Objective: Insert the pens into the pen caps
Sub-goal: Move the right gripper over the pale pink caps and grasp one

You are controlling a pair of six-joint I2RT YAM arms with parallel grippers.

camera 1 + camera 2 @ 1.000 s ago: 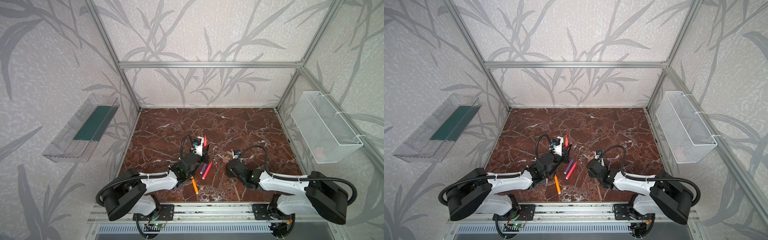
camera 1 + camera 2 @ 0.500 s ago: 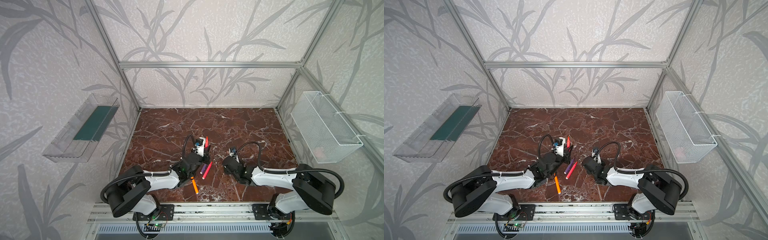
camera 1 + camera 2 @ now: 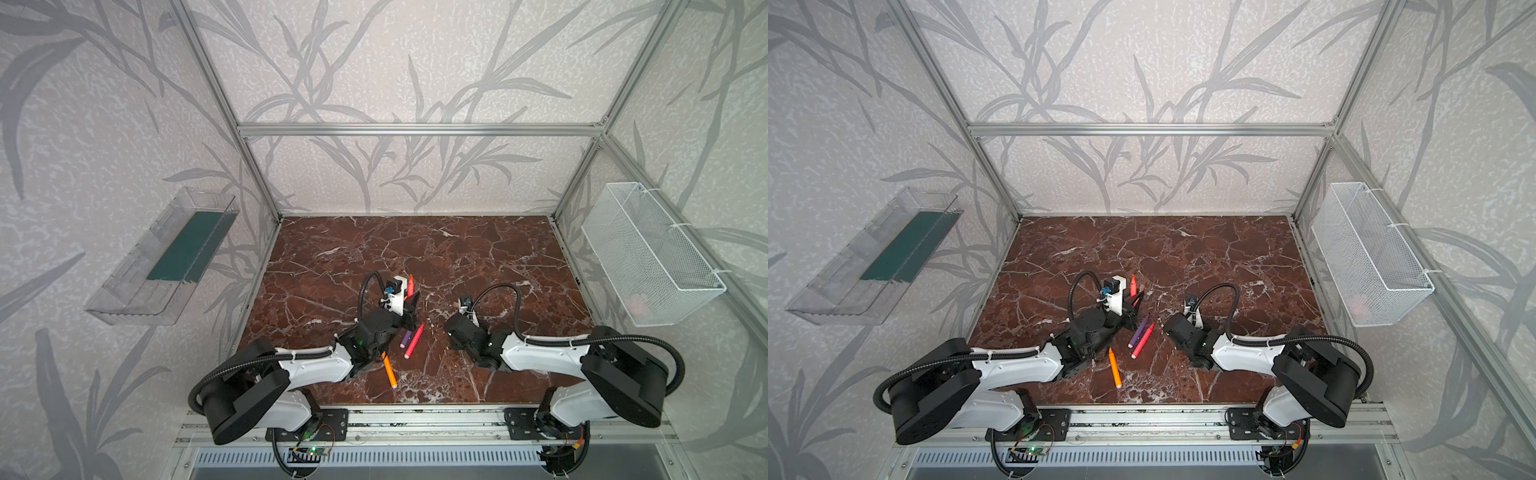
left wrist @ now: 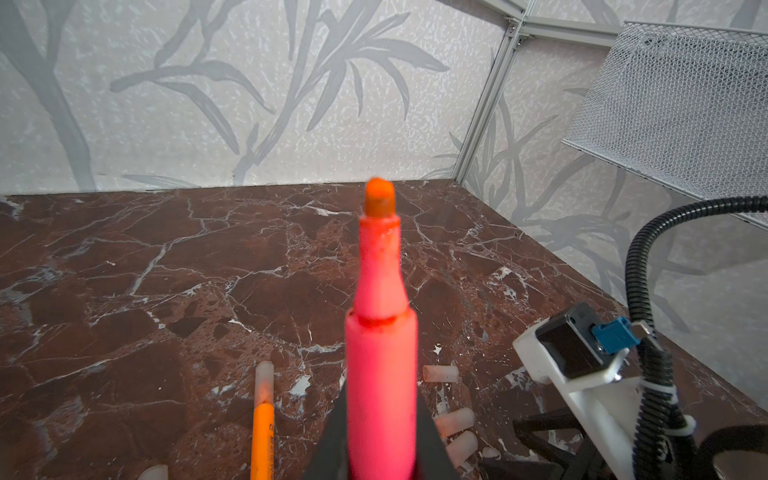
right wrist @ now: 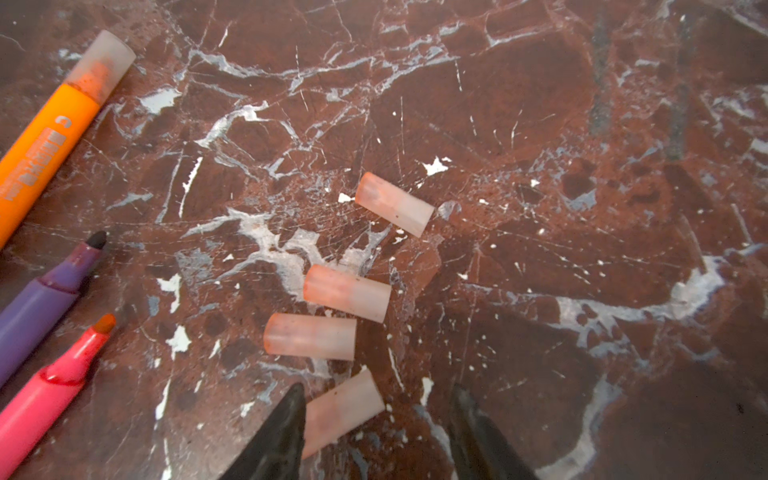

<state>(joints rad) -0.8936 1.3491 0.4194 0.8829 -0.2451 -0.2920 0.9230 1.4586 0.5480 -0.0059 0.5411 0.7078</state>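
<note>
My left gripper (image 4: 381,415) is shut on a pink-red pen (image 4: 381,332) that stands upright with its orange tip up; both top views show this pen (image 3: 410,284) (image 3: 1133,285). On the marble lie a purple pen (image 5: 39,297), a pink pen (image 5: 45,395) and an orange pen (image 5: 45,137) with a cap on it. Several loose pen caps lie in a row (image 5: 394,204) (image 5: 347,293) (image 5: 309,336). My right gripper (image 5: 376,392) hangs low over the floor, open, with the nearest cap (image 5: 343,413) lying between its fingers and against one of them.
A white wire basket (image 3: 648,257) hangs on the right wall and a clear tray (image 3: 166,257) on the left wall. The lying pens (image 3: 414,340) (image 3: 389,370) sit between the two arms near the floor's front edge. Another cap (image 4: 153,473) lies beside the orange pen.
My right gripper has slid a little left toward the pens and its jaws have narrowed around the cap. The left gripper still holds its pen in the same place.
</note>
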